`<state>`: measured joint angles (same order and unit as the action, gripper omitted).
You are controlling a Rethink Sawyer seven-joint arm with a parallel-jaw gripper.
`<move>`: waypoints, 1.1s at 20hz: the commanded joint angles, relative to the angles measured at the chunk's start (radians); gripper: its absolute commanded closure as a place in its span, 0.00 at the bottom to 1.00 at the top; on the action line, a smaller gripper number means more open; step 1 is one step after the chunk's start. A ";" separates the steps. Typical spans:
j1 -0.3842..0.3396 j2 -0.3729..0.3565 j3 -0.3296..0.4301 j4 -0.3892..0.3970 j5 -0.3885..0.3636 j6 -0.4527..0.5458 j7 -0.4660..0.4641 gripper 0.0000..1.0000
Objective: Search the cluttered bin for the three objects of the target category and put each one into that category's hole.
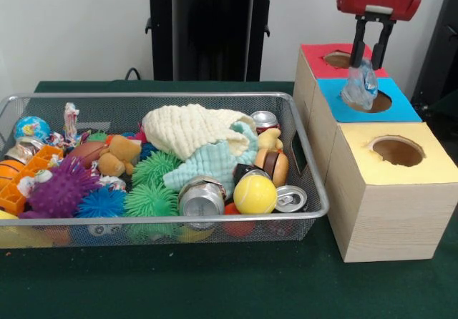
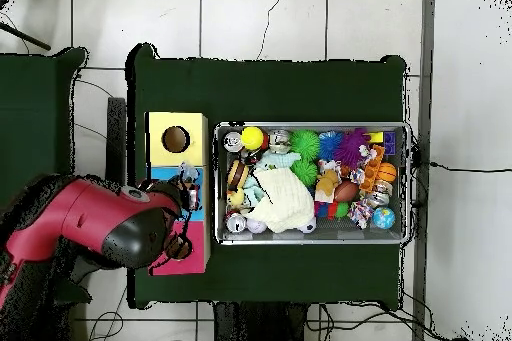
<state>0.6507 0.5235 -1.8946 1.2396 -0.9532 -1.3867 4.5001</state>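
My gripper (image 1: 367, 60) hangs over the blue-topped box, shut on a piece of clear wrinkly plastic film (image 1: 360, 86). The film dangles just above the round hole (image 1: 378, 101) in the blue panel, its lower end at the hole's left rim. In the overhead view the gripper (image 2: 186, 189) and the film (image 2: 187, 172) show over the middle box. The wire-mesh bin (image 1: 309, 163) lies left of the boxes, full of clutter; it also shows in the overhead view (image 2: 404, 183). I see no other clear film pieces in it.
A red-topped box (image 1: 320, 53) stands behind the blue one and a yellow-topped box (image 1: 397, 150) in front. The bin holds silver cans (image 1: 201, 197), a yellow ball (image 1: 254, 193), spiky balls (image 1: 61, 188), cloths (image 1: 189, 129) and toys.
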 commanded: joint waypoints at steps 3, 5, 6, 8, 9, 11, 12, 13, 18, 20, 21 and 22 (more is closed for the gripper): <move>0.001 -0.050 0.096 0.026 -0.095 -0.146 0.238 1.00; 0.012 -0.045 0.103 0.046 -0.096 -0.150 0.241 1.00; 0.018 -0.042 0.105 0.054 -0.094 -0.147 0.243 1.00; 0.036 -0.037 0.115 0.073 -0.091 -0.141 0.246 1.00; 0.049 -0.034 0.123 0.084 -0.090 -0.134 0.247 1.00; 0.061 -0.036 0.137 0.092 -0.088 -0.122 0.249 1.00; 0.066 -0.038 0.145 0.095 -0.087 -0.114 0.250 1.00; 0.074 -0.043 0.160 0.101 -0.083 -0.097 0.252 1.00; 0.085 -0.042 0.178 0.091 -0.078 -0.055 0.257 1.00; 0.081 -0.038 0.172 0.084 -0.079 -0.052 0.257 1.00; 0.079 -0.039 0.172 0.078 -0.077 -0.045 0.258 1.00; 0.079 -0.040 0.174 0.074 -0.076 -0.037 0.258 1.00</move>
<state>0.7496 0.4622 -1.8149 1.3694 -1.0611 -1.3885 4.5001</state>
